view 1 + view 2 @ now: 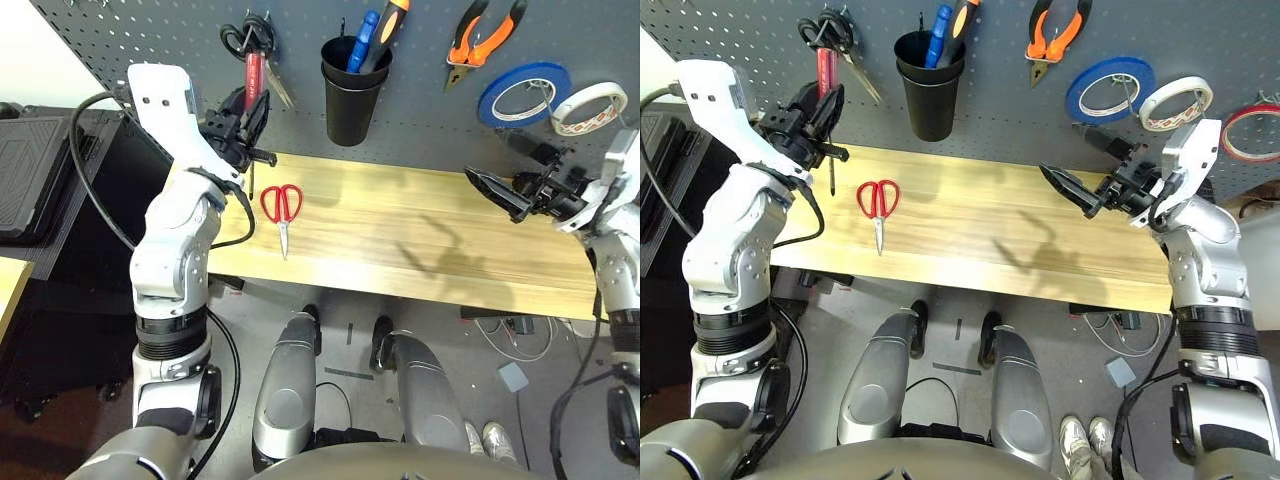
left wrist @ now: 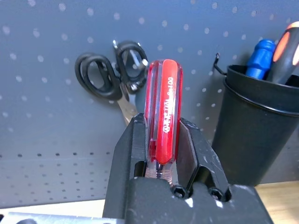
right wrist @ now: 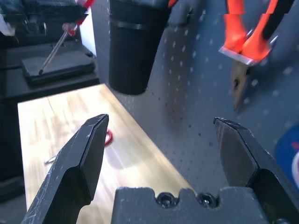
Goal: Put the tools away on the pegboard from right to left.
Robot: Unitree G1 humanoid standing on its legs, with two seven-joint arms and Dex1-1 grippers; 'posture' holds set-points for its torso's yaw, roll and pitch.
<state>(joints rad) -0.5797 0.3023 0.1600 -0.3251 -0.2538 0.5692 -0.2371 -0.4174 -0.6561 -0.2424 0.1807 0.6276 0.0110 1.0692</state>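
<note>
Left eye view shows the pegboard [image 1: 420,120], a dark grey-blue panel with a regular grid of small holes, standing upright behind a light wooden table [image 1: 430,240]. A black cup [image 1: 352,90] hangs on the panel and holds a blue-handled tool and an orange-and-black-handled tool. To its right on the panel hang the orange-and-black-handled pliers [image 1: 482,40], then a blue tape roll [image 1: 522,93] and a white tape roll [image 1: 588,107]. In the right eye view, the thin red tape ring [image 1: 1252,132] hangs furthest right, past the white roll. Black-handled scissors [image 1: 248,38] hang on a hook to the left of the cup.

The left gripper [image 2: 161,140] is raised in front of the panel, just below the black-handled scissors and left of the cup. Its jaws are clamped on the slim red-handled screwdriver [image 2: 161,112]. The translucent red handle stands up between the two black fingers and bears white lettering; in the left eye view the thin shaft points down toward the table edge. In the left wrist view the handle overlaps the black-handled scissors behind it.

The red-handled scissors [image 1: 283,210] lie flat on the table, blades closed, tip toward the robot, just right of the left gripper and apart from it.

The right gripper [image 3: 163,144] is held above the right part of the table with its jaws spread wide and nothing between them. It points toward the panel below the pliers.
</note>
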